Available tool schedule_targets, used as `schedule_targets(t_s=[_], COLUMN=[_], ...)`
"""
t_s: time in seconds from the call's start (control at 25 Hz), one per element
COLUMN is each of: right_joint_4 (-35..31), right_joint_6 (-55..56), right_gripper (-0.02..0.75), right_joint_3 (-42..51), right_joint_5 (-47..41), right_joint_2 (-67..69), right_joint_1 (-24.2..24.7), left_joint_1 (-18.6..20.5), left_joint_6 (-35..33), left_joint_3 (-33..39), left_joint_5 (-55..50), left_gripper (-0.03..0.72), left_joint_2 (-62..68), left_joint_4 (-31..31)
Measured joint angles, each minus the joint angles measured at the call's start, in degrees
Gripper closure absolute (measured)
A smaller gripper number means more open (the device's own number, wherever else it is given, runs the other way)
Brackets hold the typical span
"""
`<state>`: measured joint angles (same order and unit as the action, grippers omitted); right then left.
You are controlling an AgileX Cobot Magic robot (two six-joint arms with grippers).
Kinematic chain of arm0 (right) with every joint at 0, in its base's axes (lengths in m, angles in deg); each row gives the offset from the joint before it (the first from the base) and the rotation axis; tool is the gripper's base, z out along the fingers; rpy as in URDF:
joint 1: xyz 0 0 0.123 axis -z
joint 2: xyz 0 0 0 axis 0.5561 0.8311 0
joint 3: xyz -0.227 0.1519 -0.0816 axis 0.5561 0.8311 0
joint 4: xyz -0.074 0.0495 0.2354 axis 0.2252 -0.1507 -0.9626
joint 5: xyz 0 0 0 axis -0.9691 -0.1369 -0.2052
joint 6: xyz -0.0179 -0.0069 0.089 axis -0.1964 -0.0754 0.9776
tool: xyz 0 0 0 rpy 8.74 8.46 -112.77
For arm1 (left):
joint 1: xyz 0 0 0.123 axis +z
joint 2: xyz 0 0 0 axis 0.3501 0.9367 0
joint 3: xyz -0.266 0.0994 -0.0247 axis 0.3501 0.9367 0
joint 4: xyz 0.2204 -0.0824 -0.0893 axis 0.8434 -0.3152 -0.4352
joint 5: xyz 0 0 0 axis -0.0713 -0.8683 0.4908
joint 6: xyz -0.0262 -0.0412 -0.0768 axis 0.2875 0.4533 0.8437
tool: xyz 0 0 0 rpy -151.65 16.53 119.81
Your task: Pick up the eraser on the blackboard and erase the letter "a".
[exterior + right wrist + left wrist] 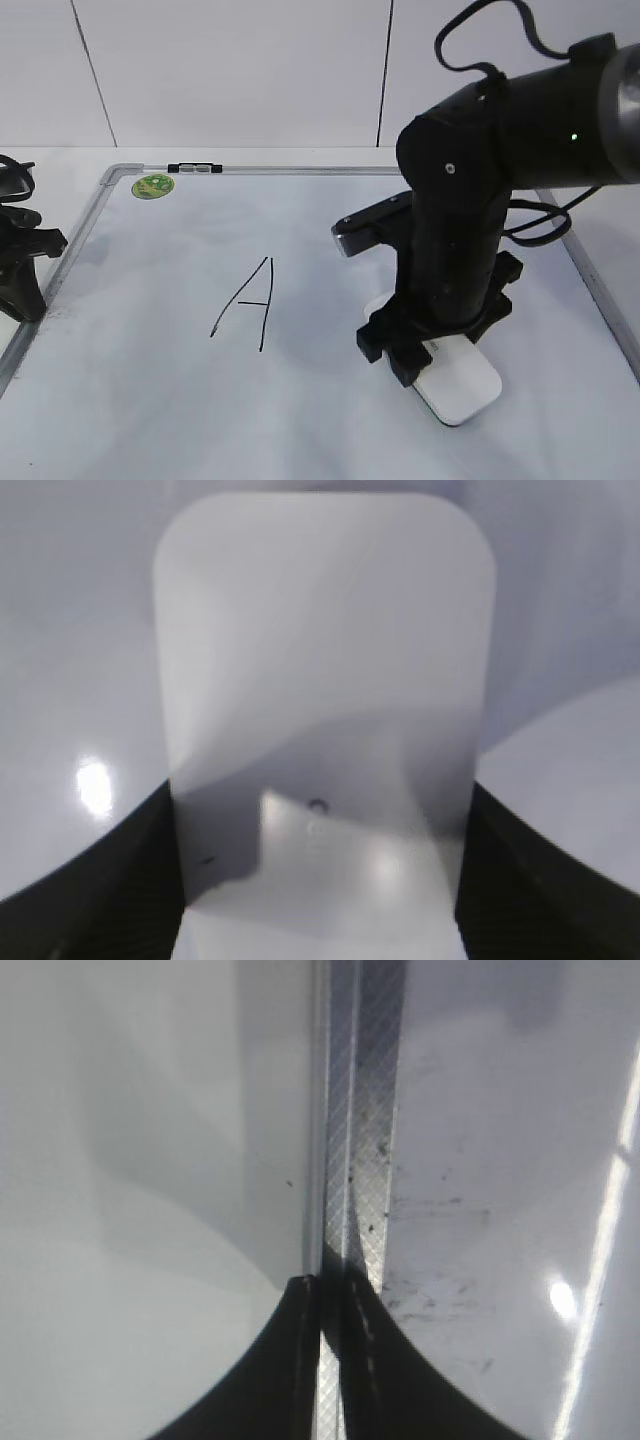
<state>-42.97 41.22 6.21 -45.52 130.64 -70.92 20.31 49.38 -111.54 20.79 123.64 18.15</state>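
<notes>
eraser (325, 710) flat between right claw (320, 900) fingers

A white rounded-rectangular plastic eraser (458, 382) lies flat on the large grey-framed white dry-erase blackboard (180, 400), right side.

Capital "A" (250, 305) handwritten in black, left of centre. Small black-and-white marker (195, 168) lying at far edge, just right of green sticker. White panelled wall (240, 70) behind.
</notes>
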Motion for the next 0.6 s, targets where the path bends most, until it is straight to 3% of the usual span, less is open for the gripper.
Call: schedule_targets(t_s=[0.4,0.6], right_joint_4=[11.0,11.7], right_joint_6=[10.3,11.5], right_gripper=[0.178,0.179], right_joint_3=[-1.4,-1.4], right_joint_5=[-0.7,-1.3], right_joint_2=[-9.1,-9.2], right_joint_1=[0.3,4.5], left_joint_1=[0.0,0.0], left_joint_6=[0.0,0.0], left_joint_3=[0.0,0.0], left_joint_5=[0.1,0.1], left_gripper=[0.672,0.672], left_joint_2=[0.0,0.0], left_joint_4=[0.0,0.0])
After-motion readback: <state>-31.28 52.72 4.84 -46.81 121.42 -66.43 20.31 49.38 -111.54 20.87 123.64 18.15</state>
